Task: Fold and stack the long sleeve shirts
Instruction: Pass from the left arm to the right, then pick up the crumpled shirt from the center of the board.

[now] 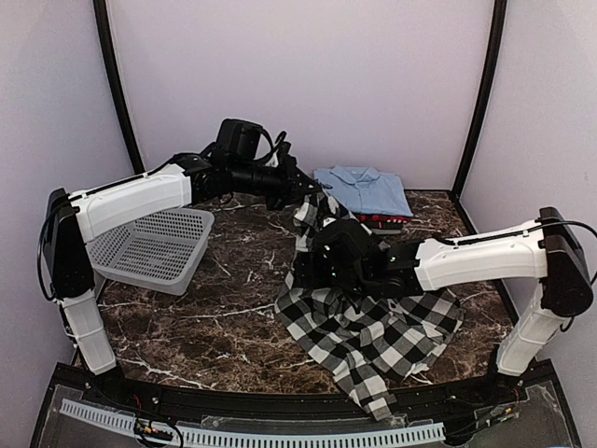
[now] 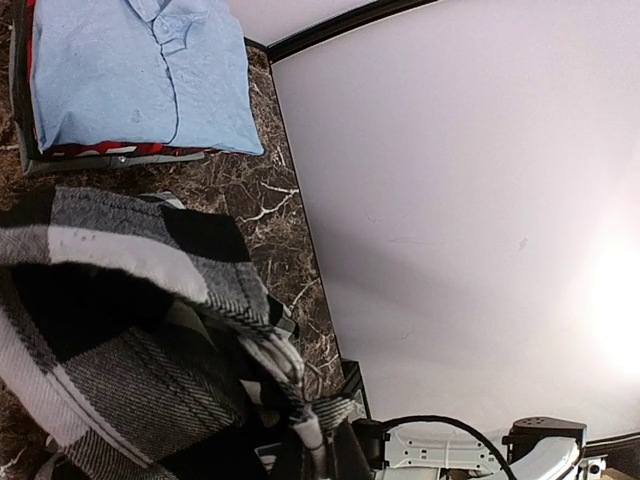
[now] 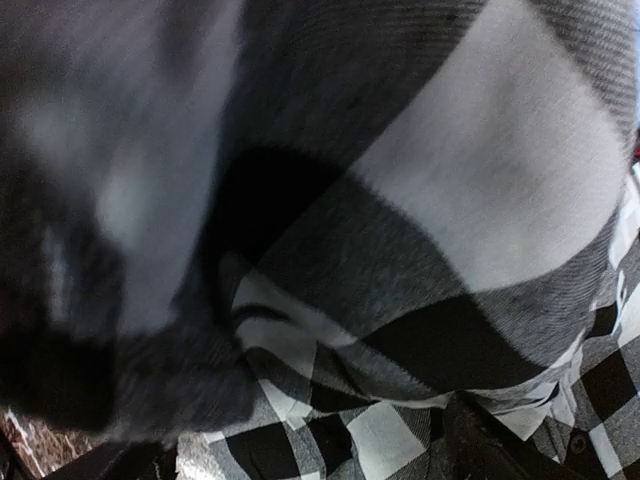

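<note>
The marbled bench [image 1: 205, 327] is largely covered, to the right of the grey basket [image 1: 154, 247], by the black-and-white check shirt [image 1: 373, 336]. The shirt is left in a crumpled heap, with one part drawn up off the surface. The basket itself is set at the bench's left side. Farther right of the basket, toward the back wall, the light blue shirt [image 1: 364, 189] is laid folded on the red shirt [image 1: 384, 220], of which only an edge is seen. The raised cloth is gripped by the left hand [image 1: 310, 191], up and right of the basket. The right hand [image 1: 322, 254] is buried in check cloth, and it is wide open.
</note>
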Motion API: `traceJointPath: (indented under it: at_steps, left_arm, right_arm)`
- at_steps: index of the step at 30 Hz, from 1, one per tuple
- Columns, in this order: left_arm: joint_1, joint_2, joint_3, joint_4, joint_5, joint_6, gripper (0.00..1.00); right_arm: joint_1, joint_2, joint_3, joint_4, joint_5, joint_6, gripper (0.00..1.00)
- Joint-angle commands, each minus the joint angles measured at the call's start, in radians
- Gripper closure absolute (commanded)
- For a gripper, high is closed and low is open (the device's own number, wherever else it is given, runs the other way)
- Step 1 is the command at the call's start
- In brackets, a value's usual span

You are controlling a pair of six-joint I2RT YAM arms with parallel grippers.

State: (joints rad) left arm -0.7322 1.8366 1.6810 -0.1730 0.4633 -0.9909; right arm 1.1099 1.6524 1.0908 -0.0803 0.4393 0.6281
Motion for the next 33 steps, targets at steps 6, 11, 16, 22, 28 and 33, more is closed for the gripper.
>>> traceJointPath:
  at_steps: [6,11,16,22,28,33]
  left_arm:
    - [-0.002,-0.088,-0.040,0.027,-0.020,0.002,1.00]
    - [0.001,-0.102,-0.022,-0.034,-0.083,0.078,1.00]
    - [0.004,-0.112,-0.016,-0.104,-0.168,0.195,0.88]
    - [0.006,-0.126,-0.092,-0.132,-0.265,0.361,0.49]
    - [0.039,-0.181,-0.294,-0.036,-0.364,0.464,0.41]
    - [0.042,-0.140,-0.402,0.042,-0.406,0.529,0.45]
  right_arm:
    - [-0.011,-0.070,0.057,-0.020,0.183,0.022,0.77]
    - [-0.046,-0.143,0.067,-0.150,0.235,0.019,1.00]
    - [-0.132,-0.252,0.071,-0.249,0.250,-0.038,1.00]
    - [-0.193,-0.294,0.152,-0.324,0.210,-0.181,1.00]
    - [-0.226,-0.294,0.208,-0.366,0.166,-0.254,1.00]
    - [-0.255,-0.322,0.216,-0.366,0.137,-0.263,1.00]
